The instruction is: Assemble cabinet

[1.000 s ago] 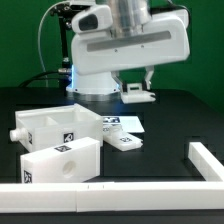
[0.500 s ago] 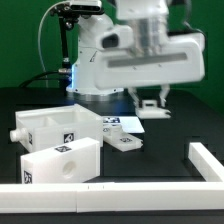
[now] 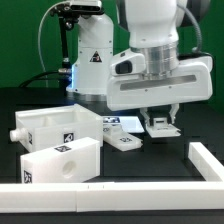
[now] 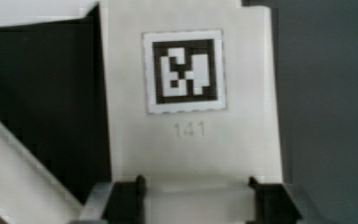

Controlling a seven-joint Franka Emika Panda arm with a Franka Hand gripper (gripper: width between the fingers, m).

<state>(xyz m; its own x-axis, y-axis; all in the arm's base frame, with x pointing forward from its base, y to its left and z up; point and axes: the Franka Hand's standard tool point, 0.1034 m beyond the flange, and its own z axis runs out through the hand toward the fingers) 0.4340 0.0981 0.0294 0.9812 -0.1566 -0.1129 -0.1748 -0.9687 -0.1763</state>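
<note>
The tool [image 3: 160, 119] appears clamped on the raised block at one end of a flat white plastic cabinet panel [image 4: 185, 140] with a marker tag [image 4: 181, 65], low over the black counter [image 3: 190, 140]. The panel looks light, stiff and slick, so a grip on its raised block suits it.

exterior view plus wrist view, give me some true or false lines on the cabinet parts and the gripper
1. The gripper grips a flat tagged cabinet panel. True.
2. The rear boxy cabinet part and the front boxy cabinet part sit at the exterior view's right. False: they sit at its left.
3. The panel is already joined to the boxy parts. False: it hangs in the gripper, apart from both.
4. The marker board lies flat beside the rear boxy cabinet part. True.
</note>
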